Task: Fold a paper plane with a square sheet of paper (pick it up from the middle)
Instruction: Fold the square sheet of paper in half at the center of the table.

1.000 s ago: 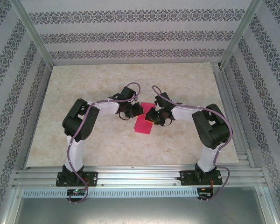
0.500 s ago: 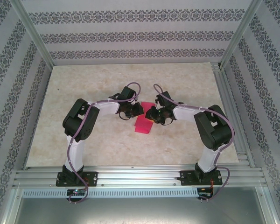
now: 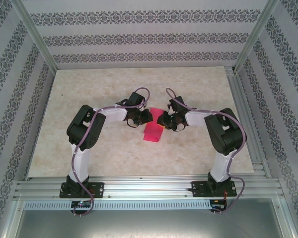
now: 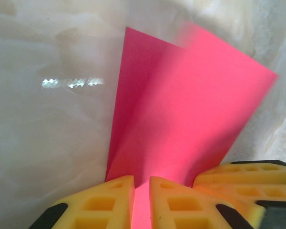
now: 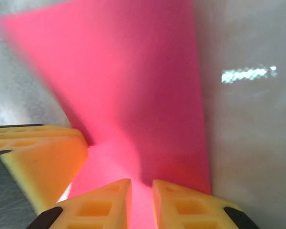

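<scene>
Left fingers (image 4: 109, 202), right fingers (image 5: 102, 205) both slightly apart, pressing on square sheet of paper (image 3: 152, 132), on either side near its middle; long axis runs out from them.

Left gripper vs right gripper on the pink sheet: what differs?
Side: the left gripper presses on the square sheet of paper from its left, the right gripper from its right.
Position: in the top view the left gripper sits slightly farther up the table than the right gripper.
Shared: both have yellow fingers slightly apart on the sheet's middle, close beside each other, with the creased paper extending toward the arm bases.
</scene>
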